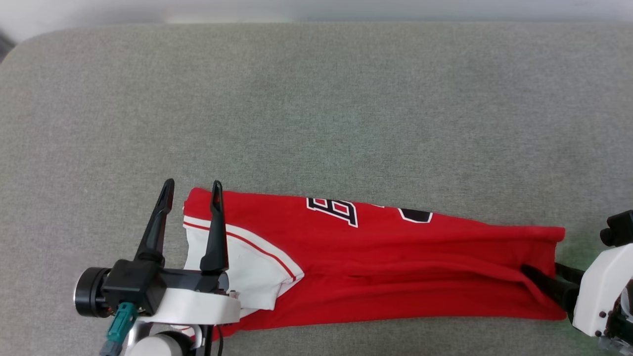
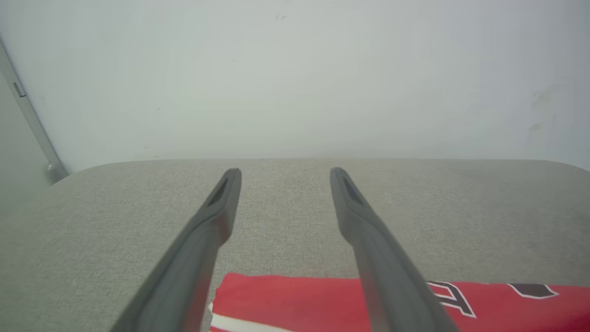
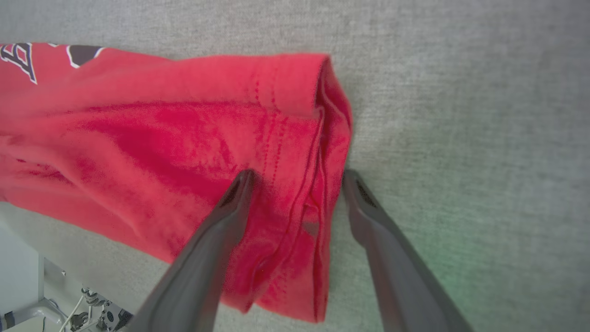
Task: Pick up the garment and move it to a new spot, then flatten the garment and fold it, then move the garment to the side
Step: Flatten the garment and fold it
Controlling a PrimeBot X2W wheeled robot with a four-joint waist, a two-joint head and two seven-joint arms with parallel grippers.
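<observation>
The garment [image 1: 395,267] lies on the grey padded table [image 1: 316,99], folded lengthwise into a long red strip. A white sleeve with red trim shows at its left end, and black letters run along its far edge. My left gripper [image 1: 193,184] is open over that left end; one finger crosses the sleeve and the other is over bare table. In the left wrist view the left gripper [image 2: 284,173] holds nothing and the garment [image 2: 286,299] lies below it. My right gripper [image 3: 298,175] is open across the hem of the garment [image 3: 161,138], one finger over the cloth, the other beside it. The right gripper [image 1: 541,268] sits at the strip's right end.
The grey table reaches well beyond the garment on its far, left and right sides. A pale wall [image 2: 295,69] rises behind the table's far edge. The table's near edge, with cables and hardware [image 3: 92,309] below it, lies close to the garment.
</observation>
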